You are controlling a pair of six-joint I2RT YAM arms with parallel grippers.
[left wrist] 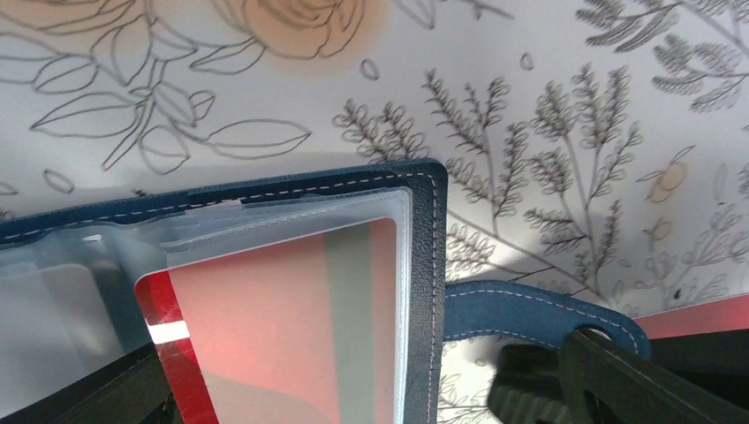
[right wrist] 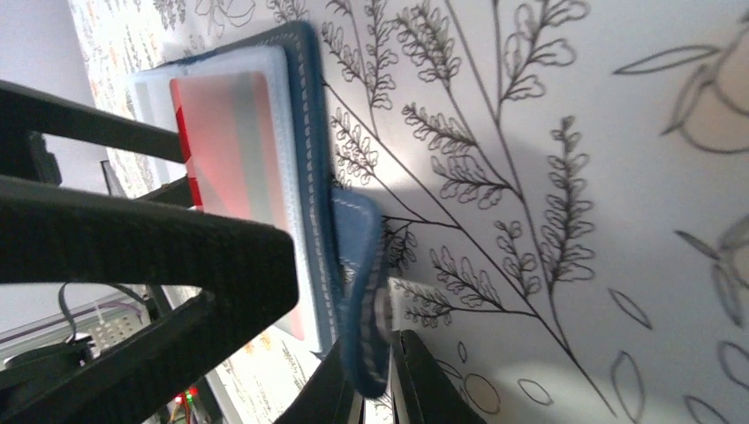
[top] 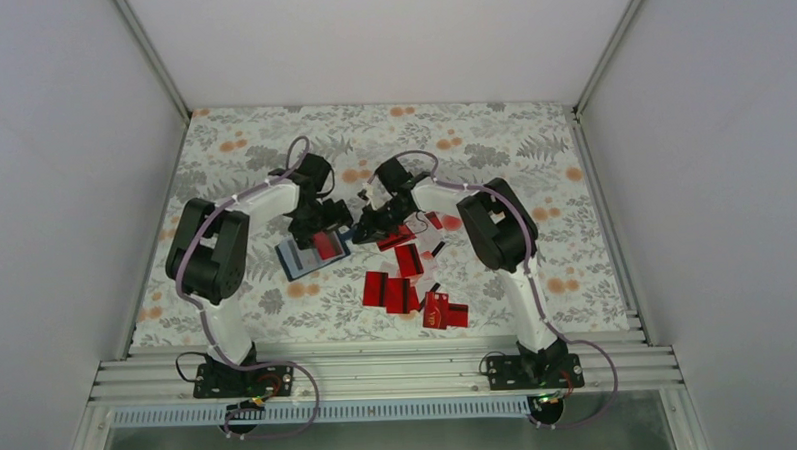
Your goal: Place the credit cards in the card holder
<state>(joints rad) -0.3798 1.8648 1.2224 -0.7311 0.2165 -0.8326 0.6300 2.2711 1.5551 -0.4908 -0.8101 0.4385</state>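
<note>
Overhead view: I see the floral table [top: 231, 141] with both arms reaching toward its middle. The card holder [top: 296, 259] lies open just left of centre, with a red card [top: 327, 245] in it. My left gripper [top: 312, 226] hovers directly over it, and my right gripper [top: 360, 229] meets its right edge. Loose credit cards [top: 405, 288] lie scattered to the right, nearer the arm bases.

Left wrist view: the red card sits mostly inside a clear sleeve [left wrist: 402, 221], one edge poking out. The holder's blue strap [left wrist: 521, 311] juts sideways.

Right wrist view: my right gripper is pinched tight on the card holder's strap. The left gripper's fingers [right wrist: 132, 256] stand wide apart beside the holder, gripping nothing.
</note>
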